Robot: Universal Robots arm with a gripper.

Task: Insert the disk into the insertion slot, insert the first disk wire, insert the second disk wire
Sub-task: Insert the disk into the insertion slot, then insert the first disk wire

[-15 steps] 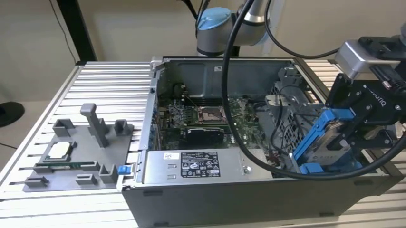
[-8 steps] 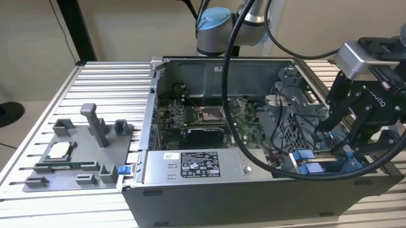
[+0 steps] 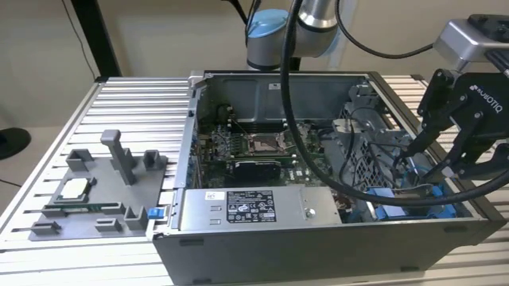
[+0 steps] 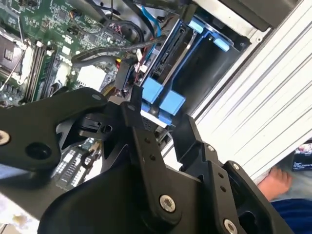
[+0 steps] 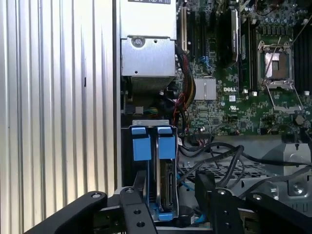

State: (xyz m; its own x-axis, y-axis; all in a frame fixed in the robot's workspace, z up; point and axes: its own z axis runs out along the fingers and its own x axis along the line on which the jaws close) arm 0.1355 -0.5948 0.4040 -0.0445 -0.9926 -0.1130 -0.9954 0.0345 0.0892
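Observation:
The disk [image 5: 166, 187] stands on edge inside the insertion slot [image 5: 150, 146], its blue carrier tabs [image 4: 163, 100] facing out of the bay. In both wrist views my gripper [image 5: 170, 191] is open, with one black finger [image 5: 135, 207] on each side of the disk's end and a gap left on one side. In the exterior view my gripper [image 3: 433, 158] hangs over the blue bay [image 3: 390, 210] at the case's right end. A thin blue wire [image 4: 152, 25] and black cables [image 5: 229, 161] lie loose beside the bay; their plugs are hidden.
The open computer case [image 3: 318, 250] sits on a ribbed aluminium table [image 3: 135, 101]. A grey power-supply box [image 3: 238, 208] lies along its front, the motherboard [image 5: 253, 73] behind it. A grey fixture tray [image 3: 95, 196] stands at the exterior view's left. A person's hand [image 4: 273, 184] shows beyond the table.

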